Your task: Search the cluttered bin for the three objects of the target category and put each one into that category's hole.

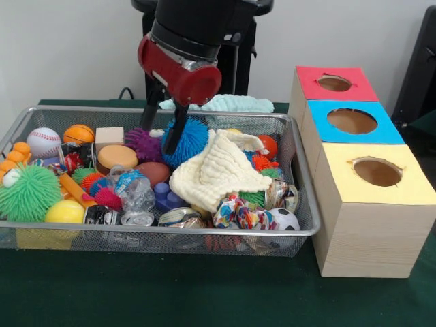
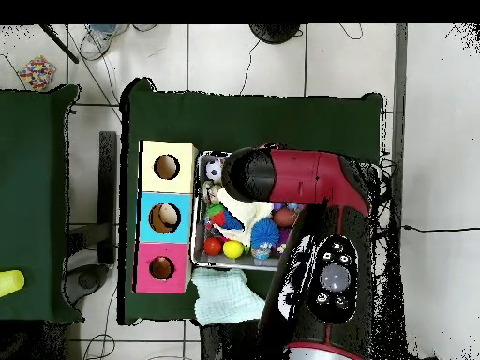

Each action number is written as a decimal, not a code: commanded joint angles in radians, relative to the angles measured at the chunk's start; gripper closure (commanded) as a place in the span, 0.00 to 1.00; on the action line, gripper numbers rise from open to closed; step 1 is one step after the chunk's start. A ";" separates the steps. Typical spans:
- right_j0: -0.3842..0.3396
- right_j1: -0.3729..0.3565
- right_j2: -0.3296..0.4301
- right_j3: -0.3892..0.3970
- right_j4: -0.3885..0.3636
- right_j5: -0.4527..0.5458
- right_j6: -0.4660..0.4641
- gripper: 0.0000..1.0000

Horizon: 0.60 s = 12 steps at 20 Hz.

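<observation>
Fingers (image 1: 162, 131) straddle the blue spiky ball's (image 1: 188, 141) left edge, spread apart.

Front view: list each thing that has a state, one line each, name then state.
gripper: open, fingers above the bin, over the blue spiky ball's left side
cream cloth: crumpled, draped over other toys
clear plastic bottle: crushed, lying on its side
wire bin: full, cluttered
red box hole: open
blue box hole: open
yellow box hole: open
</observation>
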 commanded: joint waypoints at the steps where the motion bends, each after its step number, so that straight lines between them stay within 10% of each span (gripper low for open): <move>1: -0.045 0.058 0.091 0.131 0.055 -0.059 0.067 0.00; 12: -0.073 0.038 0.154 0.229 0.177 -0.115 0.083 0.00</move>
